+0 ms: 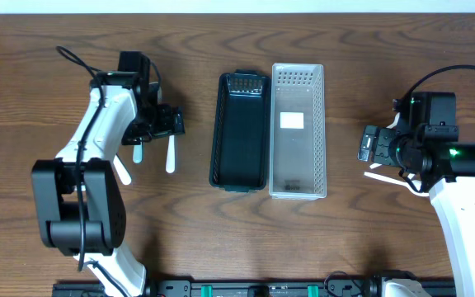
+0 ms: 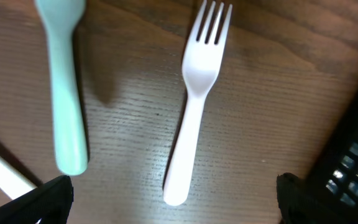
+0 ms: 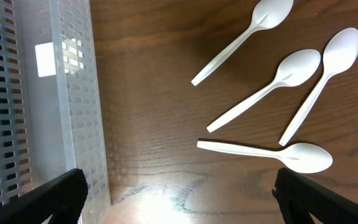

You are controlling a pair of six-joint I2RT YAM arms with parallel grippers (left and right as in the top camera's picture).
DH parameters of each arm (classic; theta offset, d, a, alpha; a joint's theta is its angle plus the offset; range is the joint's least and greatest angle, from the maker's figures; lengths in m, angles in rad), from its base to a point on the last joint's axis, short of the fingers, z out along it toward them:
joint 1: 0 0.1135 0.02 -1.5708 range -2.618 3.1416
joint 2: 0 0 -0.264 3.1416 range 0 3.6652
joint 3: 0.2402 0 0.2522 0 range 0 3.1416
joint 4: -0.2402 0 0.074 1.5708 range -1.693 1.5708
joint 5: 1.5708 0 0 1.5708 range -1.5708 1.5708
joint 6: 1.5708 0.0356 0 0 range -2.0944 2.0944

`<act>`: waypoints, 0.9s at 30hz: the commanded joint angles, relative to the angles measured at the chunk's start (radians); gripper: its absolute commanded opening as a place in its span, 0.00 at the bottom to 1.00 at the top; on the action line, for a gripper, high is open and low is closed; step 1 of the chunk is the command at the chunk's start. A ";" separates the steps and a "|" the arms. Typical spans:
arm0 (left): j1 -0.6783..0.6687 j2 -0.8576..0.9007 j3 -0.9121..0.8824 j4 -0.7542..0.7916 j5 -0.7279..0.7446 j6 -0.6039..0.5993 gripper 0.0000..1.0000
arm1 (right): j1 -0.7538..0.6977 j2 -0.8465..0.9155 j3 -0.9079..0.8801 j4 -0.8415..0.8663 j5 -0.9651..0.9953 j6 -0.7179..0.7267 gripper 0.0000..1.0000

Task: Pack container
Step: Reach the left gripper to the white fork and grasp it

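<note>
Overhead view: my dark bin (image 1: 239,132) and clear bin (image 1: 298,165) hold no cutlery yet. Left gripper (image 1: 167,122) and right gripper (image 1: 368,148) are both wide open and empty. Fork (image 2: 191,106) and spoons (image 3: 297,68) are not packed yet.

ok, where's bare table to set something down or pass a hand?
Free: the strip between the white fork and the dark tray; the strip between the clear basket and the white spoons; the table in front of both containers. Crowded: fork and pale green utensil below the left fingers, four spoons close together under the right arm.
</note>
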 commanded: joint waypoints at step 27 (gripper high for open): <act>-0.102 0.187 0.015 0.094 -0.171 0.101 0.98 | 0.007 0.000 0.024 -0.020 -0.005 0.014 0.99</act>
